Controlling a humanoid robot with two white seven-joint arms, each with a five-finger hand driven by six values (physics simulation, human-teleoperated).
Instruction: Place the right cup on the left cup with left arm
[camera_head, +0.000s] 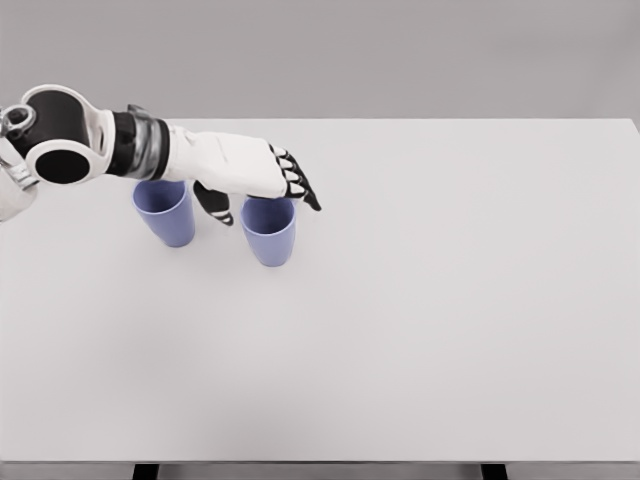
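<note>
Just above the smooth, tapered right cup, standing upright beside the left cup, our left hand hovers, fingers relaxed, grasping nothing.

One head-mounted camera is looking steeply down and forward onto the white table, taking in nearly its whole top, the near edge lying along the bottom of the picture and grey background showing beyond the far edge. It is sitting fairly far back; the left arm is entering from the upper left.

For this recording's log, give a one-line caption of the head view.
Left hand open over the right cup, left cup beside it on the white table.
</note>
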